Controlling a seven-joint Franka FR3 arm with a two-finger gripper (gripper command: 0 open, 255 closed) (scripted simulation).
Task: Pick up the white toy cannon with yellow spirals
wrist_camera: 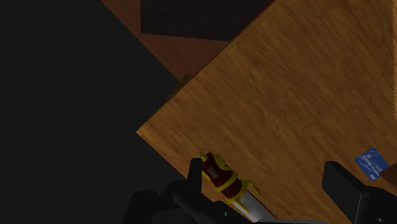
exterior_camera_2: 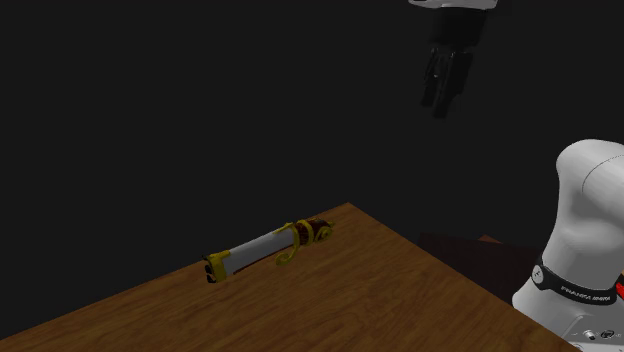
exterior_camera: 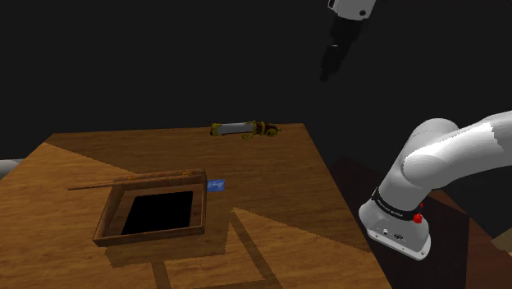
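The toy cannon (exterior_camera: 244,128) lies on its side near the far edge of the wooden table (exterior_camera: 279,189). It has a pale grey-white barrel with yellow bands and spiral fittings and a dark red end. In the second exterior view the cannon (exterior_camera_2: 262,247) rests close to the table corner. My gripper (exterior_camera: 326,75) hangs high above the table, beyond its far right corner, well clear of the cannon. The gripper (exterior_camera_2: 438,105) points down, open and holding nothing. In the wrist view the cannon (wrist_camera: 222,178) shows beside one finger, far below my gripper (wrist_camera: 266,175).
A shallow wooden box frame (exterior_camera: 156,176) with a black inside sits in the middle of the table. A small blue card (exterior_camera: 217,185) lies by its right corner and also appears as the card (wrist_camera: 371,161) in the wrist view. The arm's base (exterior_camera: 398,222) stands at the right.
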